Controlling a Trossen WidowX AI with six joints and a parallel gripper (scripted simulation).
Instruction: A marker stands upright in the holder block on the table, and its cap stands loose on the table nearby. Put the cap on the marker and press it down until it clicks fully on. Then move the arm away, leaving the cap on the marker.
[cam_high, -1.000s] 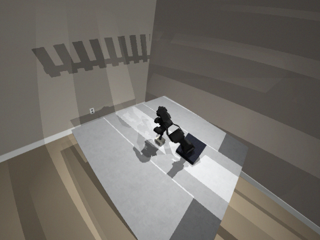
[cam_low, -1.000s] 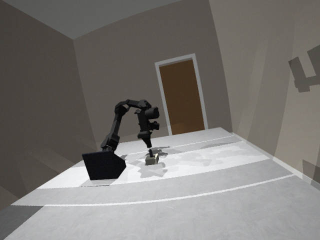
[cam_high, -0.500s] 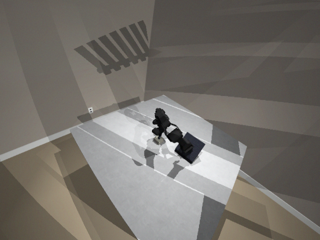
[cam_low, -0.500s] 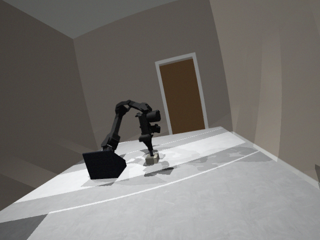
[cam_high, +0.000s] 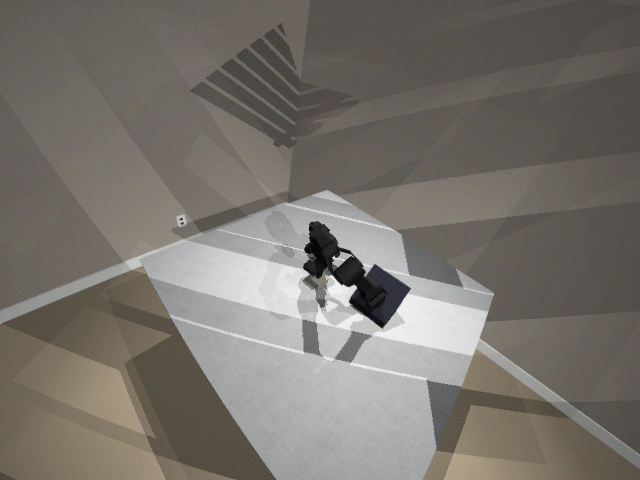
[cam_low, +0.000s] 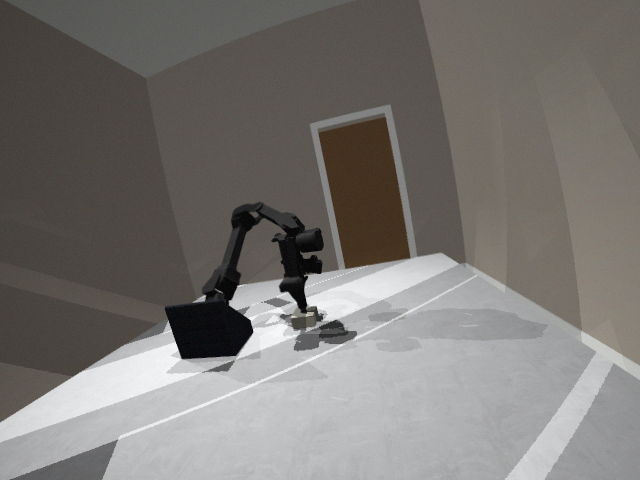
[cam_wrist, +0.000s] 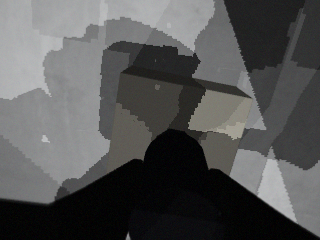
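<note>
My gripper (cam_high: 316, 267) (cam_low: 300, 300) (cam_wrist: 174, 173) points straight down over the beige holder block (cam_high: 318, 281) (cam_low: 305, 320) (cam_wrist: 220, 112). It is shut on the dark marker cap (cam_wrist: 175, 150), whose rounded top fills the gap between the fingers in the wrist view. The cap sits right over the middle of the block's top, and its lower end looks close to or at the block. The marker itself is hidden under the cap and fingers. In the top and exterior views the cap and marker are too small and dark to make out apart from the fingers.
The arm's dark base box (cam_high: 386, 295) (cam_low: 206, 330) stands on the grey table (cam_high: 289, 413) (cam_low: 413, 403), close beside the block. A brown door (cam_low: 364, 191) is in the far wall. Moving shadows cross the table.
</note>
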